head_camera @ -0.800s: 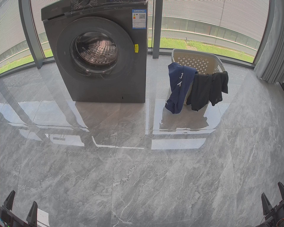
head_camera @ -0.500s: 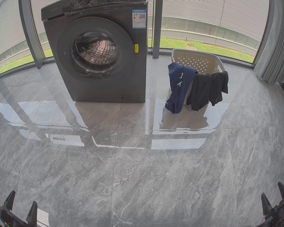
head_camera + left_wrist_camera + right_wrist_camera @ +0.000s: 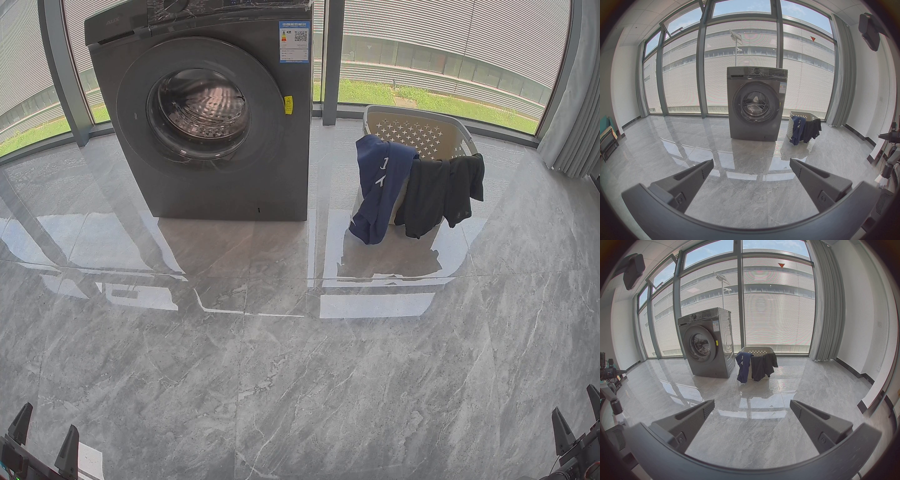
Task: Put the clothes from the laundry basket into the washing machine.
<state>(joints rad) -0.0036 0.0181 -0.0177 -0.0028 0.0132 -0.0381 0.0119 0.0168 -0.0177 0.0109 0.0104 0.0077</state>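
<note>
My left gripper (image 3: 47, 420) and right gripper (image 3: 574, 403) sit in the lower corners, jaws spread and released. At upper right, a blue garment (image 3: 378, 187) and a black garment (image 3: 431, 197) drape over the laundry basket (image 3: 414, 113), beside the washing machine (image 3: 262, 181) at upper left.

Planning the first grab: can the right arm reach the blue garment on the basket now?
Probably not yet. The right gripper, open, is far from the blue garment draped over the laundry basket; only bare floor lies between, so distance, not obstruction.
</note>
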